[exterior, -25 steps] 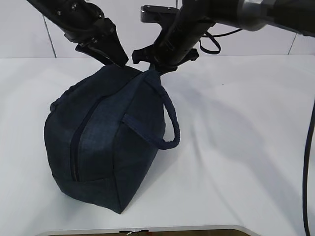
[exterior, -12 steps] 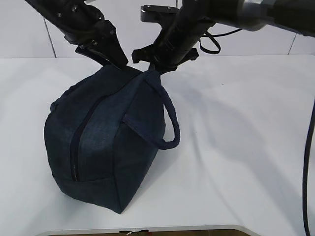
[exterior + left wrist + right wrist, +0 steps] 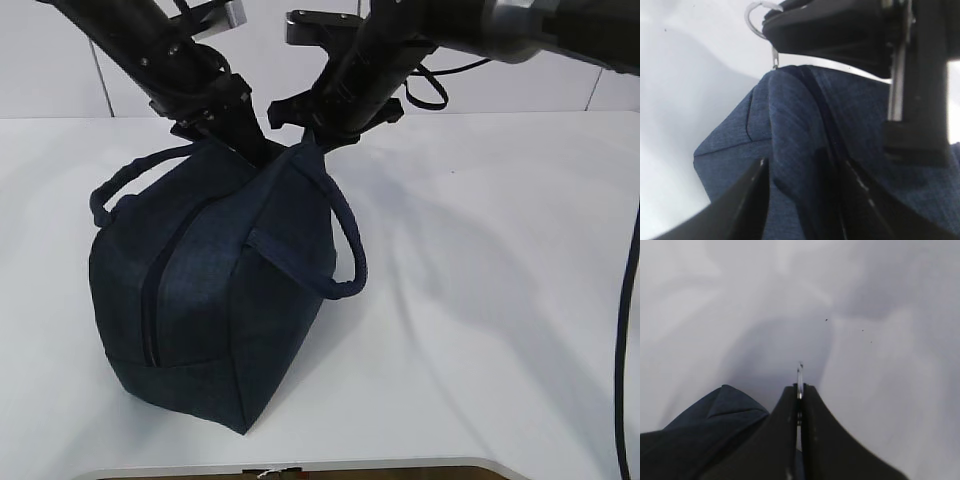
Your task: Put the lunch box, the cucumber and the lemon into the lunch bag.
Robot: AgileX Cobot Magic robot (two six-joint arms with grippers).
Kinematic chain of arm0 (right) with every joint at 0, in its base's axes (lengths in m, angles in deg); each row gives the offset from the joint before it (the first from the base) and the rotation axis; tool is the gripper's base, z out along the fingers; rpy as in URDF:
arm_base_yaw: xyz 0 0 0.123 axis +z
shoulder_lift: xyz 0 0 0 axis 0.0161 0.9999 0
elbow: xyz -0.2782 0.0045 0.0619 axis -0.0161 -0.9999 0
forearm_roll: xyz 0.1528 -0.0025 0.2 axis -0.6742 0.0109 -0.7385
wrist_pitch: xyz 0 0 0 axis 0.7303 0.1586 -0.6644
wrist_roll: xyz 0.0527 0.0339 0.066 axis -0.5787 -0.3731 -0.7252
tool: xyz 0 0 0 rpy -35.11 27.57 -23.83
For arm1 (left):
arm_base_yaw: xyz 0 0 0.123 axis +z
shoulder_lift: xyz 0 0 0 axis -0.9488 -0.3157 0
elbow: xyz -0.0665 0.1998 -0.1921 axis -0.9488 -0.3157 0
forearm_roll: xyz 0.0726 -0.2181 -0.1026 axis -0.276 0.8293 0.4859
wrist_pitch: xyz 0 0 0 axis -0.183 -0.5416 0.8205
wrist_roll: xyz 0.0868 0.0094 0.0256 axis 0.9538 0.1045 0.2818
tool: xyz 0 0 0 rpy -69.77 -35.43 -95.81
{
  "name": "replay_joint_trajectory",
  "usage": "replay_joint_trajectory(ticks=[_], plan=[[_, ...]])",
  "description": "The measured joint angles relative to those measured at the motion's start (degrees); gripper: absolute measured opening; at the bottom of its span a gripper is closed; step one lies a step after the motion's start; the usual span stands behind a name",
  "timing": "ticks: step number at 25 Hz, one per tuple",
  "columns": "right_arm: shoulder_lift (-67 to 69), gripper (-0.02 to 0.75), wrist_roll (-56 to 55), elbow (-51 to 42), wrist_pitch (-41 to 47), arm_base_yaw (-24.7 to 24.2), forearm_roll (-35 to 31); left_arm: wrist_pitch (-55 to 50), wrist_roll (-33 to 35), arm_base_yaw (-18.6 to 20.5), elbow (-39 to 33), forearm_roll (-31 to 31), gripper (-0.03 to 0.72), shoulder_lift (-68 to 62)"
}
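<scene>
The bag point(image 3: 215, 300) stands on the white surface point(image 3: 480, 300), directly under both grippers, with its top end lifted up to them. Its zipper point(image 3: 152, 300) runs down the side that faces the camera and looks closed along the visible part, so nothing inside the bag can be seen; the lunch box, the cucumber and the lemon do not show in any view. The right gripper point(image 3: 312, 135) is pressed together on something thin and metallic at the top corner of the bag; in the right wrist view the two fingers point(image 3: 812, 440) meet with a narrow metal piece point(image 3: 799, 385) between them. In the left wrist view a metal ring point(image 3: 756, 17) shows at the edge of the right gripper, just above the bag's top seam. The left gripper point(image 3: 240, 135) is just beside the right one, at the bag's upper edge. Its fingers point(image 3: 747, 210) stand apart with bag fabric between them, but I cannot tell whether they pinch it. One handle point(image 3: 345, 250) hangs below the right gripper on the near side, and the other handle point(image 3: 125, 185) arches out below and to the left of the left gripper. Behind the surface there is a plain white wall point(image 3: 60, 70), and a black cable point(image 3: 626, 330) hangs down at the far right edge.
</scene>
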Motion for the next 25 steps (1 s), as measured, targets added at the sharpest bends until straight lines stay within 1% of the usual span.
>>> replay_joint_trajectory(ticks=[2,3,5,7,9,12,16,21,25], plan=[[0.0,0.004,0.0,0.0,0.0,0.0,0.0,0.0,0.0,0.0,0.0,0.0,0.305,-0.3],[0.0,0.005,0.0,0.0,0.0,0.0,0.0,0.0,0.0,0.0,0.0,0.0,0.274,-0.4],[0.0,0.005,0.0,0.0,0.0,0.0,0.0,0.0,0.0,0.0,0.0,0.0,0.197,-0.4],[0.0,0.005,0.0,0.0,-0.2,0.0,0.0,0.0,0.0,0.0,0.0,-0.4,0.101,-0.5],[0.0,0.005,0.0,0.0,-0.1,0.0,0.0,0.0,0.0,-0.2,0.0,-1.1,0.036,-0.5],[0.0,0.005,0.0,0.0,-0.4,0.0,0.0,0.1,0.0,-0.3,0.0,-1.5,0.018,-0.5],[0.0,0.005,0.0,0.0,-0.4,0.0,0.3,0.1,0.2,-0.3,0.0,-1.7,0.015,-0.5],[0.4,0.005,0.0,0.0,-0.4,-0.1,2.7,0.1,0.2,-0.3,0.0,-1.7,0.014,-0.5],[1.9,0.005,0.0,0.0,-0.4,-1.0,2.4,0.4,0.2,-0.3,0.0,-1.6,0.014,-0.4]])
